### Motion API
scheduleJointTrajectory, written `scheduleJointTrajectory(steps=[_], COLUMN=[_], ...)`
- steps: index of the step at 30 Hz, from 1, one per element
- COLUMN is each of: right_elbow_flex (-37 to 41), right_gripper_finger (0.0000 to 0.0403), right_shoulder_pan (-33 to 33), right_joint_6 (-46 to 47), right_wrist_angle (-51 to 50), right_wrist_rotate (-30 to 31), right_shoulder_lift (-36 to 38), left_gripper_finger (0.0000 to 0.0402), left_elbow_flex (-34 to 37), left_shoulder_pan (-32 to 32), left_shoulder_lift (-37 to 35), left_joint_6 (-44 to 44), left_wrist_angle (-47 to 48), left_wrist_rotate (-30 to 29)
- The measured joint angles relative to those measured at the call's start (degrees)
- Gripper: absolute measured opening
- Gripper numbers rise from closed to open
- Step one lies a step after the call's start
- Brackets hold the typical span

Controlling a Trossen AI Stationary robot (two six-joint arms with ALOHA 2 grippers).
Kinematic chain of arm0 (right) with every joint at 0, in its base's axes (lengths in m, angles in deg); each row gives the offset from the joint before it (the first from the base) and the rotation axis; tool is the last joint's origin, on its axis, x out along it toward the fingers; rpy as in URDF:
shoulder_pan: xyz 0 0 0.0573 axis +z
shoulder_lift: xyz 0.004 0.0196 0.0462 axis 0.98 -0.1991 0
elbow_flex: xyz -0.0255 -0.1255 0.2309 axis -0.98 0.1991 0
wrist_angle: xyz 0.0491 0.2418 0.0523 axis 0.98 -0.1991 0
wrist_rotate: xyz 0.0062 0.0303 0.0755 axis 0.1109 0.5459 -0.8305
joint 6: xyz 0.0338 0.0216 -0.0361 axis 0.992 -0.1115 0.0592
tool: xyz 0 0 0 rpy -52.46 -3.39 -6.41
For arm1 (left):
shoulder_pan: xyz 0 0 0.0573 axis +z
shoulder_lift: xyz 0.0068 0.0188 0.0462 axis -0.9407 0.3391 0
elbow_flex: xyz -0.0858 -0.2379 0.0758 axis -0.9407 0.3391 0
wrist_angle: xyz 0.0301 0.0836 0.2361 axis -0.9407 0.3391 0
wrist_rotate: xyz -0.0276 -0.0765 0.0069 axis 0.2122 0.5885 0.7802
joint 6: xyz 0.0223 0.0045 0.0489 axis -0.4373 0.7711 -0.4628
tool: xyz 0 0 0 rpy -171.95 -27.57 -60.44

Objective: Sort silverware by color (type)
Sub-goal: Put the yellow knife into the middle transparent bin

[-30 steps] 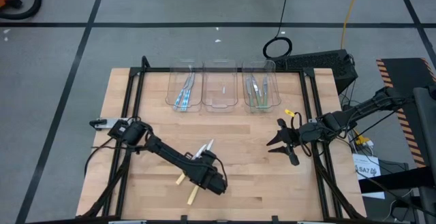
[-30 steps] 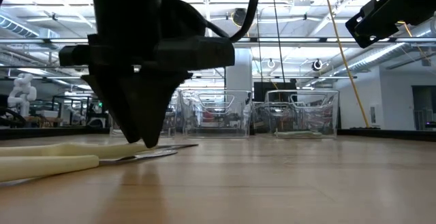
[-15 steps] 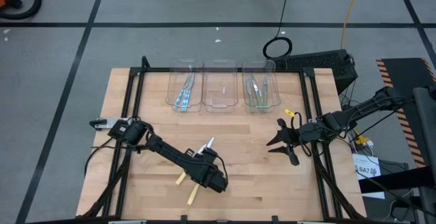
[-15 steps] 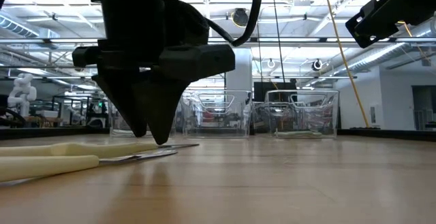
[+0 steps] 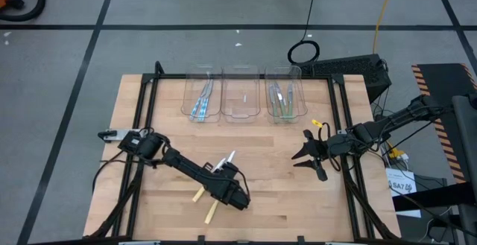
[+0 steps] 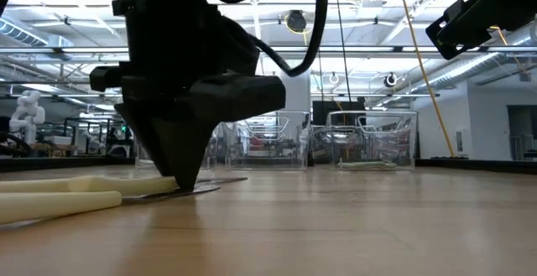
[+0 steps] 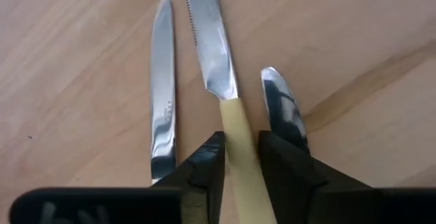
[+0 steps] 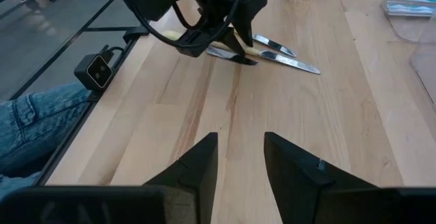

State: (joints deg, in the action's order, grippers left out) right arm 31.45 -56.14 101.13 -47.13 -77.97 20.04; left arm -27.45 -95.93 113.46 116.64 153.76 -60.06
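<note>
Narrowing from a wider spread, my left claw (image 7: 238, 152) now closes around the pale-yellow-handled serrated knife (image 7: 216, 67) lying on the wooden tabletop (image 5: 298, 200) between two other silvery utensils; lifting comes next, I judge. My right claw (image 5: 304, 156) waits parted.

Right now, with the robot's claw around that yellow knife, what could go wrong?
1. The left gripper has its fingers on either side of the pale yellow knife's handle, right behind the blade. Even held near its middle, it might tip or slip when lifted.
2. Two more utensils, both knives, lie close on either side. The fingers might bump or drag them.

The right gripper waits open near the table's right edge.
</note>
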Motion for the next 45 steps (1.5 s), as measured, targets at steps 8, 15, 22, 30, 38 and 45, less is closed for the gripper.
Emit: scheduleJointTrajectory(steps=[8, 15, 22, 30, 38, 45], right_elbow_flex=[0.0, 0.0, 0.0, 0.0, 0.0, 0.0], right_gripper_finger=[0.0116, 0.0116, 0.0116, 0.0116, 0.0116, 0.0116], right_shoulder_pan=[0.0, 0.0, 0.01, 0.0, 0.01, 0.02], right_joint_6=[0.0, 0.0, -0.73, -0.87, -0.88, -0.87], right_wrist_angle=[0.02, 0.04, 0.04, 0.04, 0.05, 0.07], right_wrist_rotate=[0.0, 0.0, 0.02, 0.02, 0.02, 0.04], right_shoulder_lift=[-0.02, -0.02, -0.02, -0.02, -0.02, 0.0], left_gripper_finger=[0.0063, 0.0058, 0.0056, 0.0055, 0.0052, 0.0054], left_elbow_flex=[0.02, 0.0, 0.0, 0.0, -1.76, -6.82], left_shoulder_pan=[0.22, 0.85, 0.54, 0.5, -0.14, -1.01], left_shoulder_lift=[0.0, 0.0, 0.09, -0.02, -0.78, -0.97], left_joint_6=[-3.35, -4.8, -5.85, -6.3, -6.83, -8.2], left_wrist_angle=[-3.69, -4.28, -4.44, -4.4, -3.34, -2.27], left_wrist_rotate=[-0.39, -2.09, -3.83, -4.8, -7.39, -10.91])
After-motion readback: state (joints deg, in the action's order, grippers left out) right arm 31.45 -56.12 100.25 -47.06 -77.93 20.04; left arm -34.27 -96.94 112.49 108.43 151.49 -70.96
